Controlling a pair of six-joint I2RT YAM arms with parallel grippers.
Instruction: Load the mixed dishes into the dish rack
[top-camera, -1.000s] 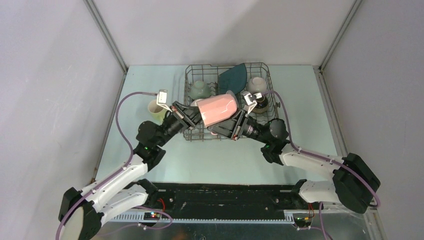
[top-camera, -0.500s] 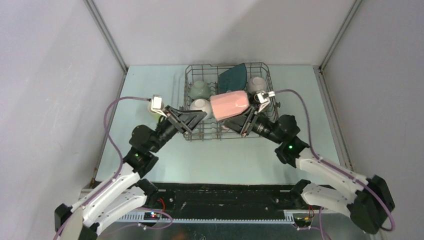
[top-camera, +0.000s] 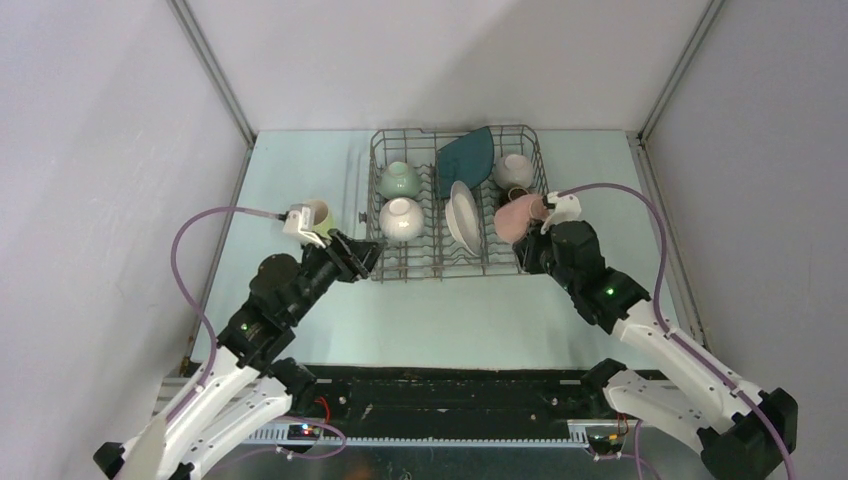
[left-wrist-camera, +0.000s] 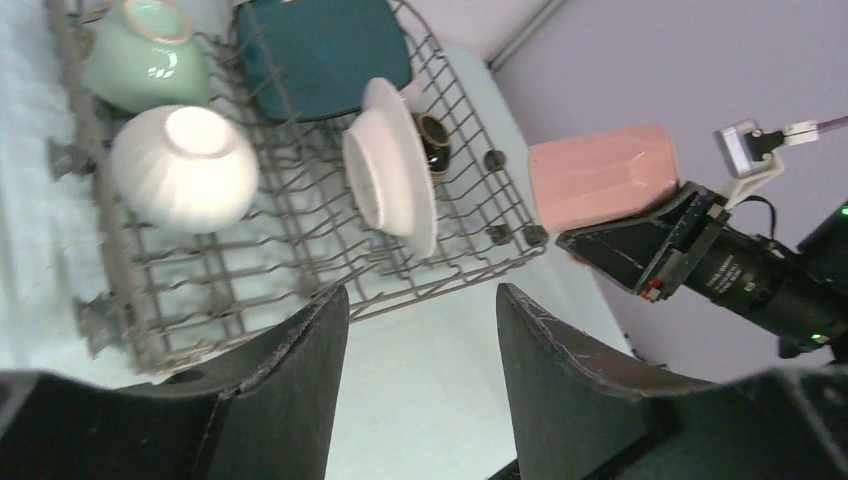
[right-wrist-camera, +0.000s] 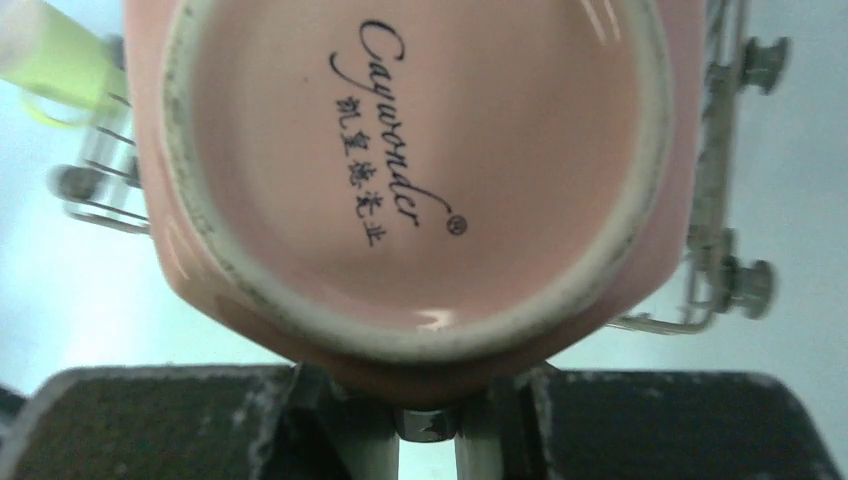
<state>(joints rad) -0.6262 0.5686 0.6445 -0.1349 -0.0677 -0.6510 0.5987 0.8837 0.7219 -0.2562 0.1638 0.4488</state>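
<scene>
The pink mug (top-camera: 513, 214) hangs on its side over the right end of the dish rack (top-camera: 410, 129), with my right gripper (top-camera: 530, 243) shut on it from the near side. In the right wrist view its base (right-wrist-camera: 400, 170) fills the frame, and the fingers (right-wrist-camera: 200, 420) are clamped at its lower edge. My left gripper (top-camera: 362, 256) stands open and holds nothing at the rack's front-left corner. Inside the rack are a pale green bowl (top-camera: 398, 179), a white bowl (top-camera: 402, 218), a white plate (top-camera: 463, 215), a dark teal plate (top-camera: 466, 153) and another white bowl (top-camera: 513, 168).
A pale yellow-green mug (top-camera: 319, 212) stands on the table left of the rack, close behind my left wrist. A brown bowl (left-wrist-camera: 432, 140) sits in the rack to the right of the white plate (left-wrist-camera: 395, 170). Grey walls close in both sides of the table.
My left gripper has opened off the pink mug and pulled back to the left. My right gripper has carried the mug rightward and down over the rack's right end.
</scene>
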